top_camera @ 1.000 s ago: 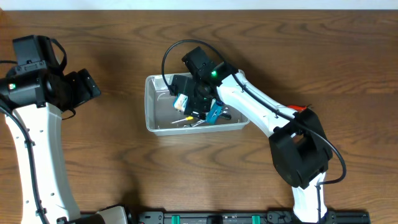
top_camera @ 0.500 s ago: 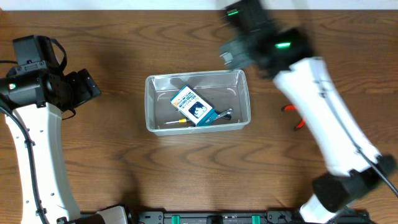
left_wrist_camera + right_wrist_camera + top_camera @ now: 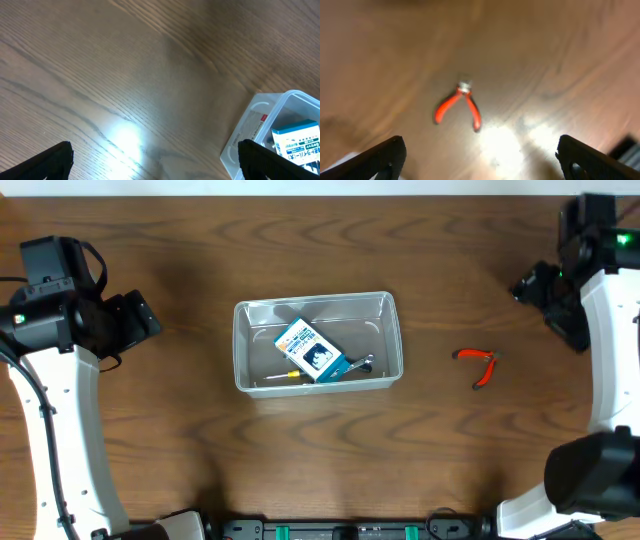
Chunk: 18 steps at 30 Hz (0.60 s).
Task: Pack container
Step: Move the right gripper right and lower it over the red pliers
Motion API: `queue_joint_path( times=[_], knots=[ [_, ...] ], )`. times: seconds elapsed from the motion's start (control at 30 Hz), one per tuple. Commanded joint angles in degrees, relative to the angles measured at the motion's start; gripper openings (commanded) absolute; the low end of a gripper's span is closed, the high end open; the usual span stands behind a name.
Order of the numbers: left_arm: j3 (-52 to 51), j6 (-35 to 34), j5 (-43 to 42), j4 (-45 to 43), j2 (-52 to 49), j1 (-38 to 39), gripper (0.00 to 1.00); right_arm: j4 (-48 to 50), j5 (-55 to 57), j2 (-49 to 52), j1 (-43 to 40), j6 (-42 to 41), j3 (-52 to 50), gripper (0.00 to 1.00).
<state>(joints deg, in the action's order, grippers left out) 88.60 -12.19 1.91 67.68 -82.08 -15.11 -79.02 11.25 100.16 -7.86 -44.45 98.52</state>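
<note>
Container (image 3: 240,345) sits mid-table, red pliers (image 3: 486,358) at its 3 o'clock; we should lower the right gripper (image 3: 482,160), splayed empty like the left gripper (image 3: 155,160), squarely across both handles near the pivot, though wrist blur hides their exact lie.

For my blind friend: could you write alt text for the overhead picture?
A clear plastic container sits mid-table, holding a blue-and-white box and small hand tools. Red pliers lie outside, to its right. Left arm and right arm stand at the edges.
</note>
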Motion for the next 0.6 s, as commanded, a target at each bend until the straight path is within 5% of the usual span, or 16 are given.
queue_joint_path(
  times=[0.0,0.33,0.57],
  knots=[
    [0.46,0.09,0.72,0.17,-0.28,0.02,0.98,4.15,-5.60,0.57,-2.01,-3.10,-10.03,0.99],
    [0.46,0.09,0.72,0.22,-0.28,0.02,0.98,27.34,-5.70,0.57,0.20,-6.78,-32.39,0.99],
    [0.46,0.09,0.72,0.20,-0.28,0.02,0.98,35.69,-5.49,0.57,0.22,-6.49,-37.86,0.99]
  ],
)
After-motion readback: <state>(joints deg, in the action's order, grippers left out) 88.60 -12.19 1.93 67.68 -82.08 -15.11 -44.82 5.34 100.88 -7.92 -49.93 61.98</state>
